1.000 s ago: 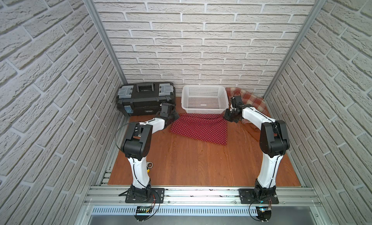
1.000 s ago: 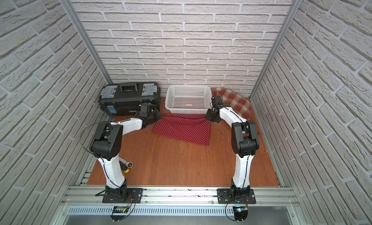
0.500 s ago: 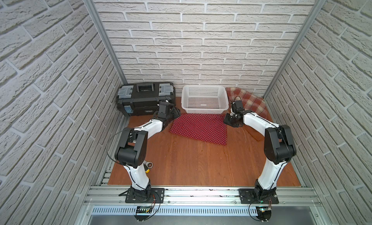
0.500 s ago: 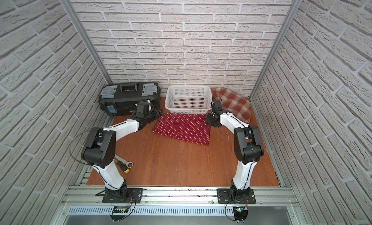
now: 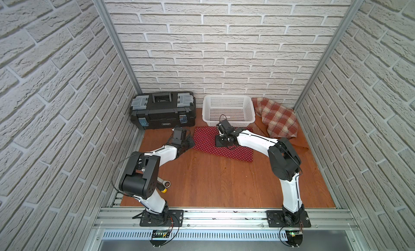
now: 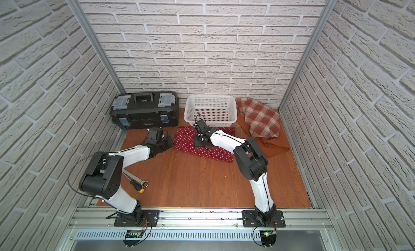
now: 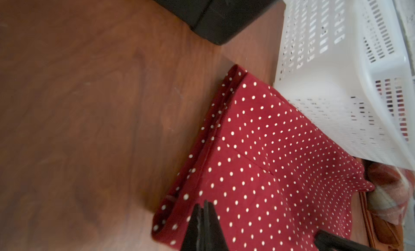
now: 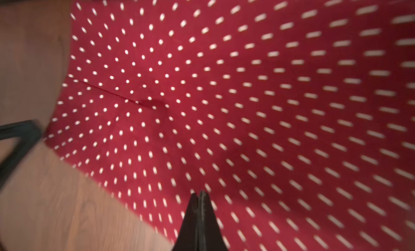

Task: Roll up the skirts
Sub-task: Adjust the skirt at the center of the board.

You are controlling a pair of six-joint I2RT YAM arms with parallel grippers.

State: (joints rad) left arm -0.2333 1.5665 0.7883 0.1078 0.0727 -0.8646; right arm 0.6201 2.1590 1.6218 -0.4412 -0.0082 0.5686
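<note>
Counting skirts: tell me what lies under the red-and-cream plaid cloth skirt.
A plain rust-orange cloth skirt pokes out beneath the plaid skirt; the rest underneath is covered.

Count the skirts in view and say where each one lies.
3. The polka-dot skirt lies flat in front of the basket; the plaid skirt is heaped beside the basket in the far corner; the rust-orange skirt lies partly under the plaid one. Others could hide beneath.

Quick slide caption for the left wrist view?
Left gripper, jaws shut, at the edge of the polka-dot skirt, beside the white basket.
</note>
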